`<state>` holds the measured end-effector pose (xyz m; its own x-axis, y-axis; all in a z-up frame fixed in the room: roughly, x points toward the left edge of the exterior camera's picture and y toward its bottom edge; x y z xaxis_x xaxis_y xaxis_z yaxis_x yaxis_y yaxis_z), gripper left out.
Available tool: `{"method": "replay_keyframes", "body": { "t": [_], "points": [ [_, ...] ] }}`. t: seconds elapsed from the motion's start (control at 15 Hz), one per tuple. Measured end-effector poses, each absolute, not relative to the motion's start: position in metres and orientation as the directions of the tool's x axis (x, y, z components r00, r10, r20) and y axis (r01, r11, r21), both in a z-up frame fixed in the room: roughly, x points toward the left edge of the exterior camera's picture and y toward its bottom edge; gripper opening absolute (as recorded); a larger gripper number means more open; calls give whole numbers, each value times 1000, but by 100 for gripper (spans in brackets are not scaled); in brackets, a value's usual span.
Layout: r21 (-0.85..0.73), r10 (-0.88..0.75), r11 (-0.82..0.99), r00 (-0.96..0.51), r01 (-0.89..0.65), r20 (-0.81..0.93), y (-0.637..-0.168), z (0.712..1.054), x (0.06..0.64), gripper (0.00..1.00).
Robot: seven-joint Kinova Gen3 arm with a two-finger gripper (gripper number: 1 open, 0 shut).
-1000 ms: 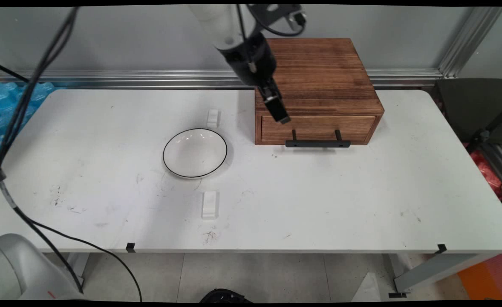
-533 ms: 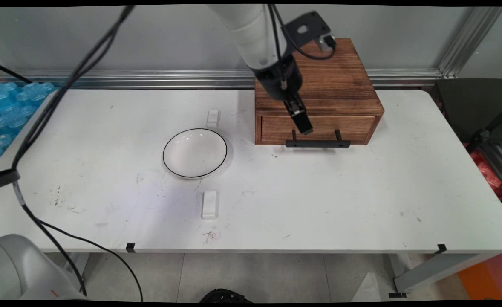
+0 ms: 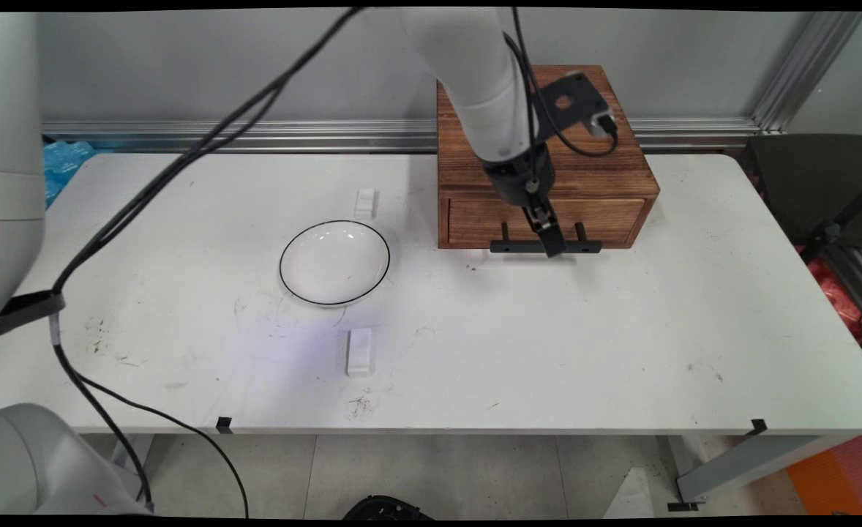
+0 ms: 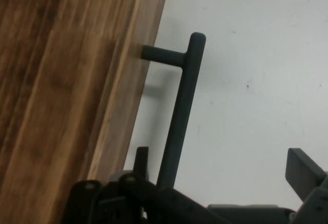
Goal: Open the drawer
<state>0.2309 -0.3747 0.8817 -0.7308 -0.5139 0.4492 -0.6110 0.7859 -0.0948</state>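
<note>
Drawer handle point(image 3: 545, 247) between open end effector point(image 3: 552, 247)

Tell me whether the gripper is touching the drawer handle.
Cannot tell. In the hand view the handle runs down between the open fingers of the gripper, but its lower end is hidden behind the linkage; the main view shows only overlap.

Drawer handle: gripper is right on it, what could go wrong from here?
1. The gripper sits open astride the black handle, but the bar runs close to one finger, so a closing grip may land off-centre and slip.
2. That finger is near the wooden drawer front; further advance could scrape it.
</note>
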Motion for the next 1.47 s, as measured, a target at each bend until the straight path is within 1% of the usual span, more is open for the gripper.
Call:
{"method": "replay_keyframes", "body": {
  "t": [0.4, 0.87, 1.47],
  "points": [
    [-96, -520, 789, -742, -607, 423, -394, 847, 207, 100],
    [-85, -518, 802, -760, -591, 392, -408, 815, 194, 100],
    [-83, -487, 832, -793, -549, 365, -410, 798, 190, 100]
  ]
}}
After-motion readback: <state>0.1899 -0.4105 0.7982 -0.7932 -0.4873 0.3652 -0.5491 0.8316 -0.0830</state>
